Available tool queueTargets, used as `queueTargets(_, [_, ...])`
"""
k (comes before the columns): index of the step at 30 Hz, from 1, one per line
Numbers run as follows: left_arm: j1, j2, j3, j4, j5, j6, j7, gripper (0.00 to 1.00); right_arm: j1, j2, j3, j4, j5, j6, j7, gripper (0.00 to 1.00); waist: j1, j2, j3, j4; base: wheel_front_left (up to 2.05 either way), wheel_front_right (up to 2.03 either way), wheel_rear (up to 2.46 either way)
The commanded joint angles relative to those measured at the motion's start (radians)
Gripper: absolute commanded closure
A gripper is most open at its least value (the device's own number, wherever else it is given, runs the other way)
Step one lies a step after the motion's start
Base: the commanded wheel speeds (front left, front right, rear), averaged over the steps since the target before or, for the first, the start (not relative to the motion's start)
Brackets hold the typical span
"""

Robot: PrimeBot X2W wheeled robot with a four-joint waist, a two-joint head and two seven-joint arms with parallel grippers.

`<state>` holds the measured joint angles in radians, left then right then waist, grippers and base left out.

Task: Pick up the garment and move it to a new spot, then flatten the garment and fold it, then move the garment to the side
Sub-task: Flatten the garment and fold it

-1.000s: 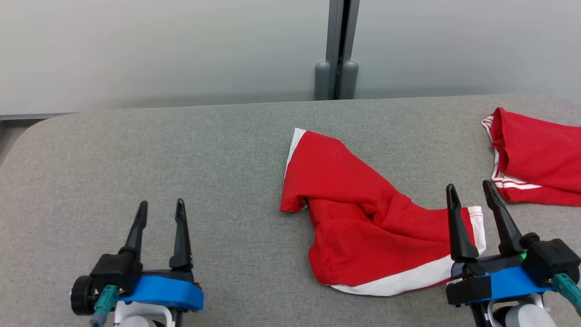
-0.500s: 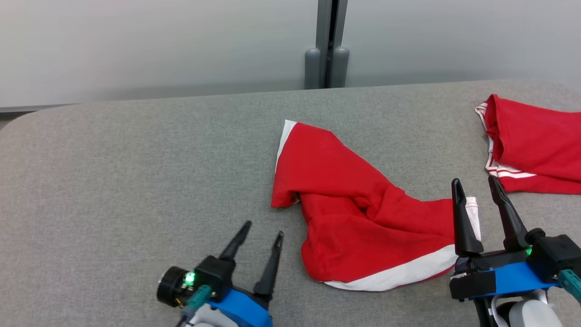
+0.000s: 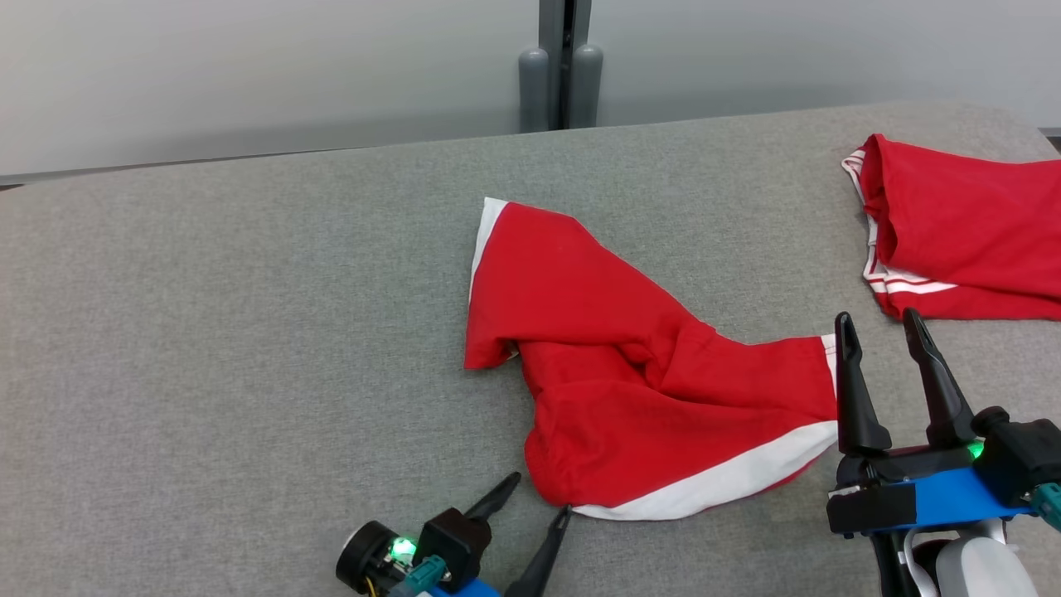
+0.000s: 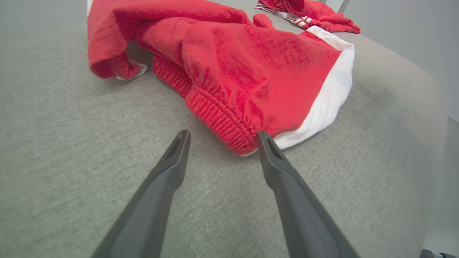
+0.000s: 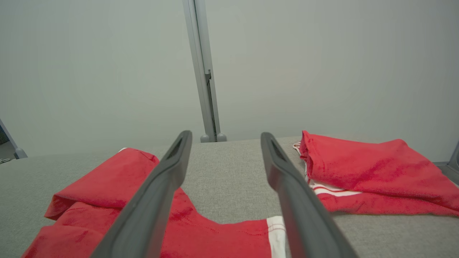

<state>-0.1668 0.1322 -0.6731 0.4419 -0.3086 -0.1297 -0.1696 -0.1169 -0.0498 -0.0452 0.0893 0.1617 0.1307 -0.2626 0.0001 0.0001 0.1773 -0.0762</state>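
A crumpled red garment (image 3: 630,365) with white trim lies on the grey table (image 3: 207,332), near its middle. My left gripper (image 3: 537,497) is open at the garment's near corner, its right fingertip almost at the ribbed waistband (image 4: 218,118); the left wrist view shows that corner just beyond the left gripper (image 4: 222,138). My right gripper (image 3: 879,325) stands open over the garment's right end, by the white hem (image 5: 276,233). The right wrist view has the right gripper (image 5: 224,138) pointing toward the far wall, nothing between its fingers.
A second red garment (image 3: 961,232) with white stripes lies at the table's far right, also seen as a red garment (image 5: 373,172) in the right wrist view. A grey post (image 3: 562,66) stands behind the table against the pale wall. Bare table spreads to the left.
My left gripper has swung right and down to the garment's near corner. The right gripper has stayed about where it was. The head camera has shifted, so the whole scene sits further left and higher.
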Motion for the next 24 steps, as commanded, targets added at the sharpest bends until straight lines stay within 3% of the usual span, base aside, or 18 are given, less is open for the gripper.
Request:
queueTargets(1, [-0.012, 0.009, -0.007, 0.0, -0.007, -0.001, -0.001, 0.0, -0.014, -0.002, -0.002, -0.003, 0.004, 0.0, -0.003, 0.0, -0.0001, -0.0001, 0.002, -0.002, 0.0, 0.0, 0.0])
queueTargets(12, [-0.096, -0.023, -0.078, 0.073, -0.09, -0.001, -0.034, 0.0, -0.034, -0.002, 0.002, 0.001, 0.008, 0.0, -0.003, 0.0, -0.0001, -0.0001, 0.029, -0.028, 0.0, 0.0, 0.0])
queueTargets(13, [-0.108, -0.029, -0.077, 0.084, -0.1, -0.001, -0.038, 0.16, -0.035, -0.002, 0.0, 0.002, 0.007, 0.0, -0.003, 0.0, -0.0001, -0.0001, 0.029, -0.028, 0.0, 0.0, 0.0])
queueTargets(14, [-0.12, -0.033, -0.08, 0.097, -0.106, -0.001, -0.042, 0.53, -0.035, -0.002, 0.0, 0.003, 0.005, 0.0, -0.003, 0.0, -0.0001, -0.0001, 0.029, -0.028, 0.0, 0.0, 0.0])
queueTargets(15, [-0.131, -0.037, -0.079, 0.107, -0.114, -0.001, -0.048, 0.84, -0.034, -0.002, 0.0, 0.004, 0.005, 0.0, -0.003, 0.0, -0.0001, -0.0001, 0.029, -0.028, 0.0, 0.0, 0.0])
queueTargets(16, [-0.14, -0.04, -0.073, 0.117, -0.122, -0.001, -0.054, 1.0, -0.032, -0.002, -0.002, 0.004, 0.004, 0.0, -0.003, 0.0, -0.0001, -0.0001, 0.027, -0.027, 0.0, 0.0, 0.0])
queueTargets(20, [-0.166, -0.039, -0.038, 0.146, -0.139, 0.008, -0.074, 1.0, -0.015, -0.002, -0.013, 0.01, 0.003, 0.0, -0.003, 0.0, -0.0001, -0.0001, 0.016, -0.014, 0.0, 0.0, 0.0])
queueTargets(24, [-0.178, -0.003, 0.004, 0.149, -0.146, 0.023, -0.087, 1.0, -0.002, -0.002, -0.02, 0.026, 0.003, 0.0, -0.003, 0.0, -0.0001, -0.0001, 0.001, 0.009, 0.0, 0.0, 0.0])
